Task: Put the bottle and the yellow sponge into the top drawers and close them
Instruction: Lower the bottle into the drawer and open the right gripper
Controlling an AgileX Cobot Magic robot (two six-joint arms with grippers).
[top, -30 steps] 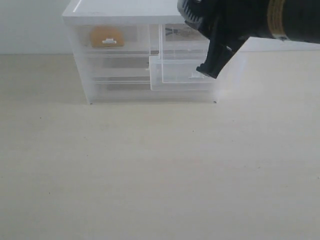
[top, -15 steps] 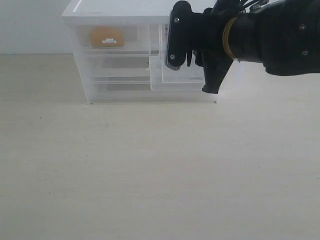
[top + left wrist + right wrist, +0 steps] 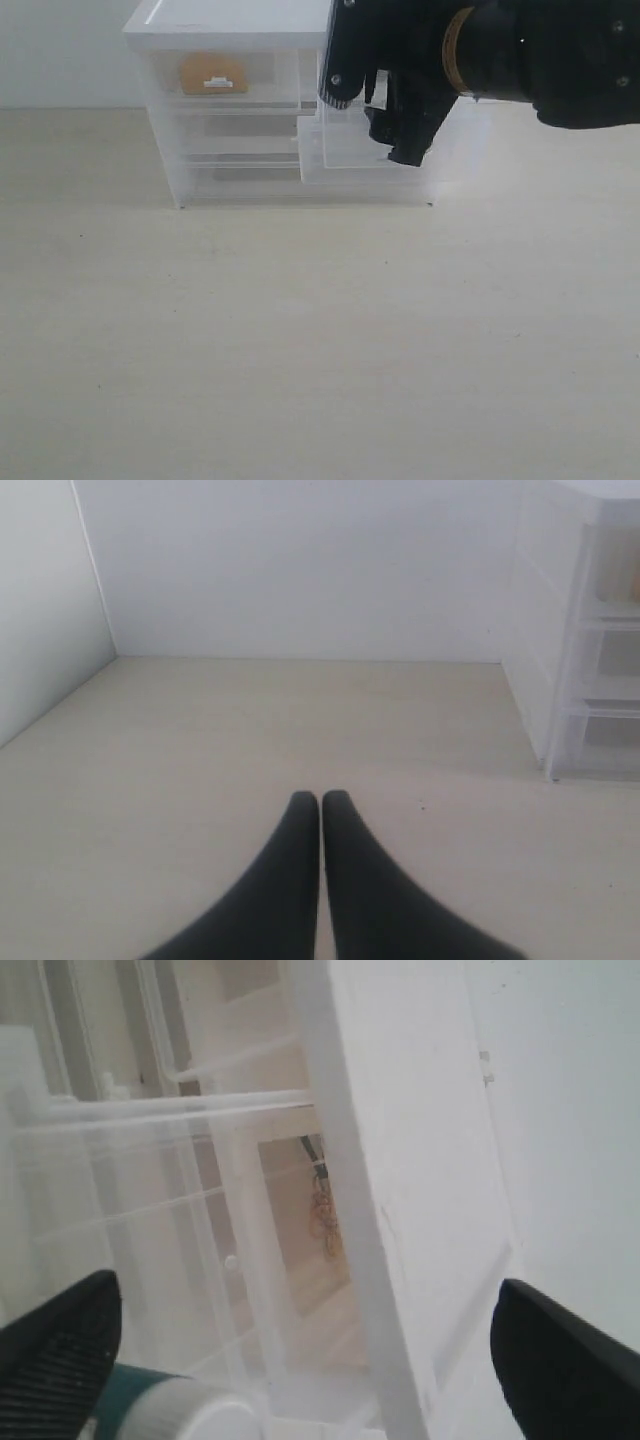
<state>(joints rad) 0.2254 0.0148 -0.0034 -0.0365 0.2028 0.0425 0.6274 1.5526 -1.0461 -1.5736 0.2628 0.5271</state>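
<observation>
In the exterior view the yellow sponge [image 3: 212,73] lies inside the closed left top drawer [image 3: 262,72] of the white-framed cabinet [image 3: 230,25]. The right top drawer [image 3: 345,150] stands pulled out. My right gripper [image 3: 398,120] hangs over it and hides the bottle there. In the right wrist view the bottle [image 3: 170,1410], teal label and white cap, lies low in the clear drawer beside one finger [image 3: 60,1350]. The right gripper [image 3: 302,1290] is open, its fingers far apart. My left gripper [image 3: 321,798] is shut on nothing, well above the table.
Wider clear drawers [image 3: 240,125] sit below the top ones. The cabinet's side [image 3: 580,630] stands off to one side in the left wrist view. White walls [image 3: 300,570] bound the beige table [image 3: 300,340] behind and beside it.
My right gripper has turned and now sits over the open right top drawer, a little lower than half a second ago. The cabinet and sponge have not moved.
</observation>
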